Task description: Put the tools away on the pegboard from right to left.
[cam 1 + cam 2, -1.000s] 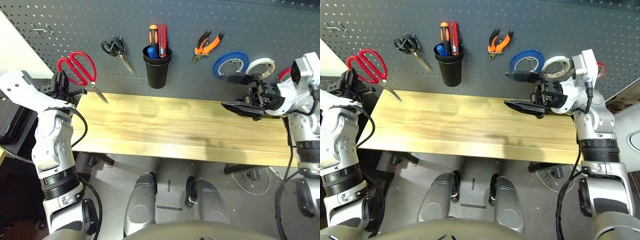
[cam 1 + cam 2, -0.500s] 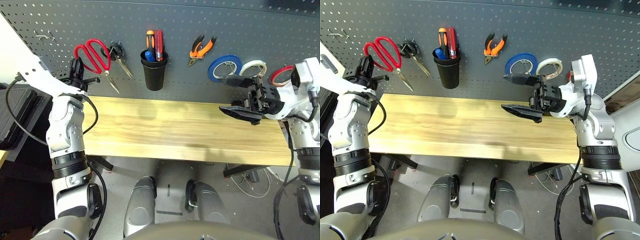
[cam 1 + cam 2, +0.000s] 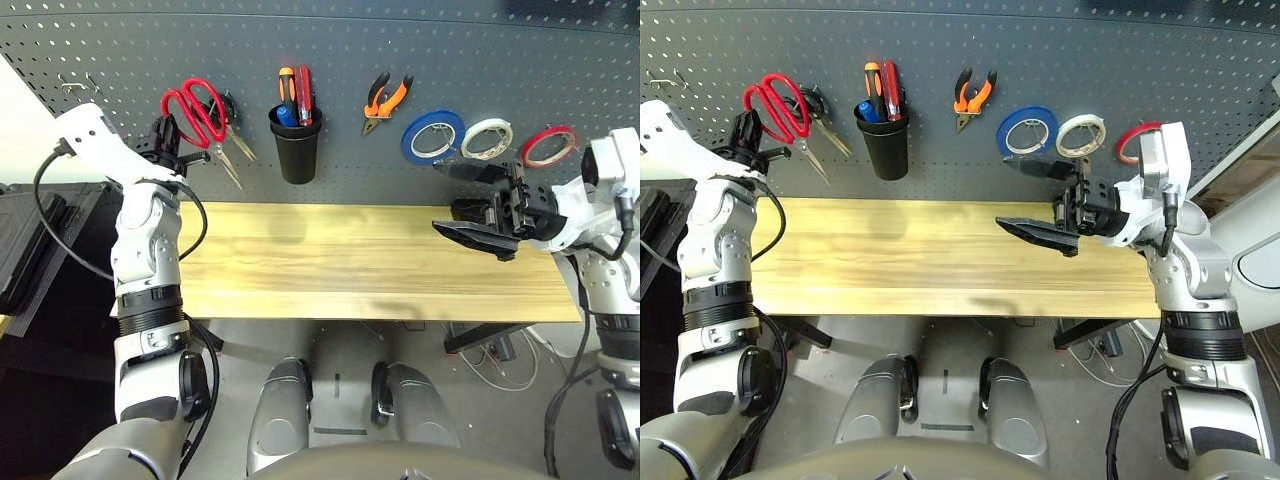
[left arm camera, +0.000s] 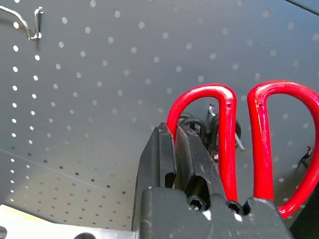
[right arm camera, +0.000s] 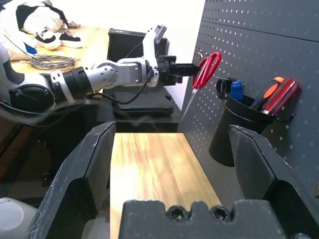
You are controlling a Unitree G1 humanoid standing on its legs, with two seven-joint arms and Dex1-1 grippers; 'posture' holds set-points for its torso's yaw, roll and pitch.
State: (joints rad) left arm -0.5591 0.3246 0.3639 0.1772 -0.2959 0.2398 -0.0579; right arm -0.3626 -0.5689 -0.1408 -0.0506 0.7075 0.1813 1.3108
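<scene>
The dark grey pegboard (image 3: 330,40) carried one pair of black-handled scissors, one black cup (image 3: 297,148), one pair of orange-handled pliers (image 3: 385,100) and three tape rings: blue (image 3: 432,137), white (image 3: 487,138) and thin red (image 3: 549,146). The cup held a red-handled screwdriver (image 3: 304,96) beside an orange-handled tool. Two bare metal hooks (image 3: 78,82) stood in the upper left of the frame.

The left gripper (image 3: 186,157) was clamped on the red-handled scissors (image 3: 196,112) at upper left, close against the board and overlapping the black-handled scissors (image 3: 234,125) hanging there. Their long axis ran diagonally, handles up and left, blades pointing down and right. In the left wrist view one red handle loop passed between the shut fingers (image 4: 192,159).

The right gripper (image 3: 478,200) hovered at centre right with jaws spread wide and nothing between them, above the wooden table (image 3: 330,265). The whole tabletop lay bare, leaving open room from its left edge to its right.
</scene>
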